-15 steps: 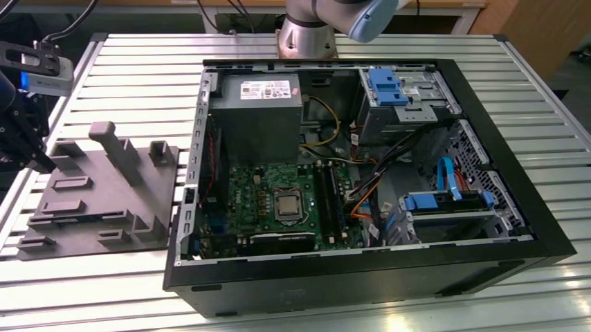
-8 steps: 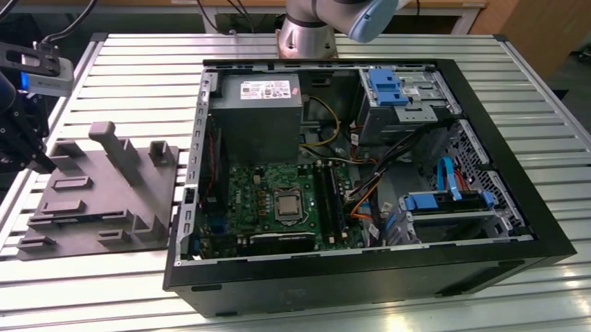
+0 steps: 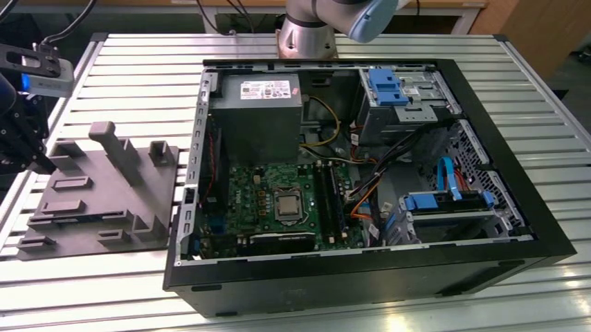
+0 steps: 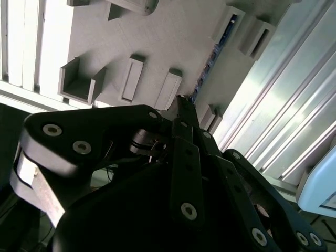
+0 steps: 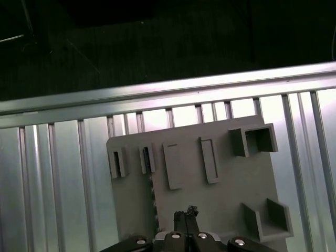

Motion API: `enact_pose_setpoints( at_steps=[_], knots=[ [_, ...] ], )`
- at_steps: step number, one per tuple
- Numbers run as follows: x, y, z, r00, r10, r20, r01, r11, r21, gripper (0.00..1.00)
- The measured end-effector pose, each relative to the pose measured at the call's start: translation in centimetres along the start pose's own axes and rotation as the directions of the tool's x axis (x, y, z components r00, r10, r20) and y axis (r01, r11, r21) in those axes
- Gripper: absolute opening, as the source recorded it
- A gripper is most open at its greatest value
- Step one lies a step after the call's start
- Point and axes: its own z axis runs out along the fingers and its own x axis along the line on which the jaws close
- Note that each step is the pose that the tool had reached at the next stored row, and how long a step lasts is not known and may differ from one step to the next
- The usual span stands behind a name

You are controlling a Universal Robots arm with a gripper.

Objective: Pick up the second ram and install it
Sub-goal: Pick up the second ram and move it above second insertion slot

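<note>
arm: the base (image 3: 309, 34) sat at the far edge of the tabletop (image 3: 138, 62), right behind the open PC case (image 3: 369, 277). From there the arm reached way over to the exterior view's left.
wrist pose: it pointed pretty much straight down at the grey holder plate (image 3: 102, 187), which lay flat on the tabletop just beside the case.
end effector: the end effector (image 5: 186, 214) hung above the plate. In both wrist views the two dark fingers (image 4: 184, 152) ran together to a single point, so they looked pressed together with nothing pinched between them.
second ram: the second ram (image 5: 153, 202) stood on its long edge in the holder plate, a thin dark strip running out of one of the narrow slots. In the second wrist view its bluish edge (image 4: 209, 65) lay just past the fingertips, close beside them. I honestly couldn't tell if they touched.
holder plate: one grey slab with a bunch of raised pockets and blocks on it.
PC case: it lay on its side with the panel off, green motherboard (image 3: 268, 187) and grey power supply (image 3: 254, 117) in plain sight, well apart from the end effector.
</note>
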Motion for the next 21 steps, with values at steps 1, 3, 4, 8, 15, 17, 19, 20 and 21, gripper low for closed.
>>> enact_pose_setpoints(
  at_steps=[1, 3, 4, 8, 15, 17, 19, 20, 21],
  knots=[
    [0.0, 0.01, 0.04, 1.0, -0.002, -0.0001, 0.002, 1.0, -0.0001, 0.11],
    [0.01, 0.03, 0.14, 1.0, -0.006, -0.0003, 0.006, 1.0, -0.0002, 0.11],
    [0.02, 0.03, 0.18, 1.0, -0.008, -0.0005, 0.008, 1.0, -0.0003, 0.11],
    [0.05, 0.05, 0.41, 0.9998, -0.017, -0.0008, 0.017, 0.9998, -0.0005, 0.11],
    [0.14, 0.06, 0.7, 0.9994, -0.036, -0.0017, 0.036, 0.9994, -0.0011, 0.11],
    [0.17, 0.05, 0.77, 0.9992, -0.041, -0.0019, 0.041, 0.9992, -0.0011, 0.11],
    [0.21, 0.05, 0.84, 0.9989, -0.046, -0.0021, 0.046, 0.9989, -0.0012, 0.11],
    [0.22, 0.05, 0.87, 0.9988, -0.048, -0.0022, 0.048, 0.9988, -0.0014, 0.11],
    [0.23, 0.05, 0.9, 0.9987, -0.051, -0.0023, 0.051, 0.9987, -0.0014, 0.11]
  ],
)
